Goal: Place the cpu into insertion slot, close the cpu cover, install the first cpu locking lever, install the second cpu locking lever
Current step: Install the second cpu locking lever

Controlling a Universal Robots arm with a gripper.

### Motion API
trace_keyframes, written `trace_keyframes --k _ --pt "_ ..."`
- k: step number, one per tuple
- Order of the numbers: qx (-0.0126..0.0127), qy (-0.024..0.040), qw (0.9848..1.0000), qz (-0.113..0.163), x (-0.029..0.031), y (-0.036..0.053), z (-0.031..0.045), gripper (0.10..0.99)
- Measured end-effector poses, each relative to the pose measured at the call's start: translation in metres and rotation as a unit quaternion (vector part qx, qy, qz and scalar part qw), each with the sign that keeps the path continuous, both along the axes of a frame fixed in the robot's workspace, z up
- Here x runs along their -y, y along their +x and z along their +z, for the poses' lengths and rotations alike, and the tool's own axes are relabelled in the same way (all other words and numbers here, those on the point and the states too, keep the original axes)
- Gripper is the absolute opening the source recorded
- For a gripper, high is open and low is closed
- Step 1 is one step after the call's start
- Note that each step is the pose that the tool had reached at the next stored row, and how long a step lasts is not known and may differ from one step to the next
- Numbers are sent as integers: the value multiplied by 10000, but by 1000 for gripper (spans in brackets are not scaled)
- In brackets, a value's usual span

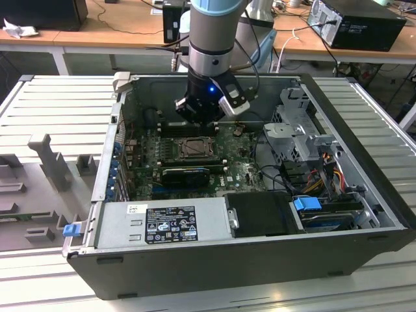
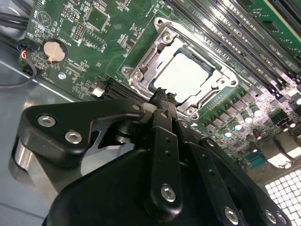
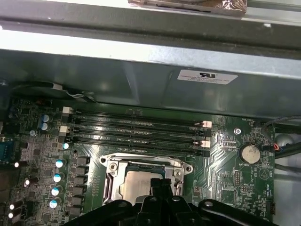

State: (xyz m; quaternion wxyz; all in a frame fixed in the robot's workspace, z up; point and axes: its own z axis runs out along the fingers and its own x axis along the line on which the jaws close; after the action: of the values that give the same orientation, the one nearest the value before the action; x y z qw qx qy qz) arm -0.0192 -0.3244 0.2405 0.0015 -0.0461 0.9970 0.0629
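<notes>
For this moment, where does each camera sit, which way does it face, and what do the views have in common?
Exterior view: off the arm, looking down into the open computer case; the arm and gripper hang above the motherboard.
Second wrist view: on the arm, looking along the gripper at the cpu under the cpu cover.
First wrist view: on the arm, facing the memory slots and case wall; gripper links show.
Shared: both wrist views show the cpu in the insertion slot.
</notes>
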Motion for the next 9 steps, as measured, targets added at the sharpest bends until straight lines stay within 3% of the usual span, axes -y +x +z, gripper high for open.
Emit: trace_keyframes --k 5,9 --pt "0 0 10000 -1 36 0 0 106" --pt "0 -1 10000 0 37 0 67 106"
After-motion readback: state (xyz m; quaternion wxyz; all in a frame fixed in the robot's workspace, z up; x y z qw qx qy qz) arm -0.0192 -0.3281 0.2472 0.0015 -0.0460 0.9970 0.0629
